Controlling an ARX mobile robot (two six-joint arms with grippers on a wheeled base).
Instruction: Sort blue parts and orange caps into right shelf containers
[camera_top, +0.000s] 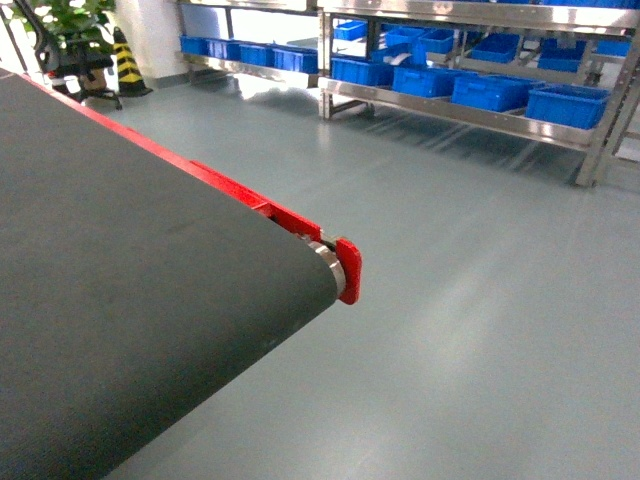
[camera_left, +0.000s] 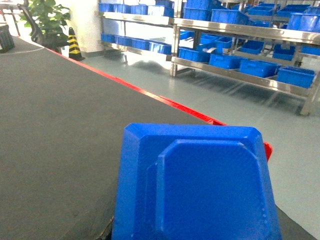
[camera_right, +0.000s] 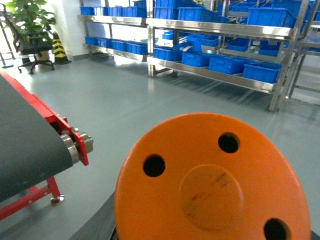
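A blue part (camera_left: 195, 185) fills the left wrist view over the dark belt (camera_left: 55, 130); an orange cap (camera_right: 215, 185) fills the right wrist view above the floor (camera_right: 115, 100). Each gripper holds its part. Blue crates (camera_top: 565, 103) sit on the far shelf (camera_top: 450, 110).

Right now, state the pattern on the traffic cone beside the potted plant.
Yellow and black diagonal stripes on the traffic cone, clearest in the head view.

Factory or warehouse floor. Dark conveyor belt with red side frame (camera_top: 150, 300) near left. Far right: stainless-steel shelving racks (camera_top: 470, 110) loaded with bright-blue ribbed plastic crates (camera_top: 567, 104). Smooth grey-green floor (camera_top: 480, 330); yellow-black striped safety cone (camera_top: 128, 65) far left.
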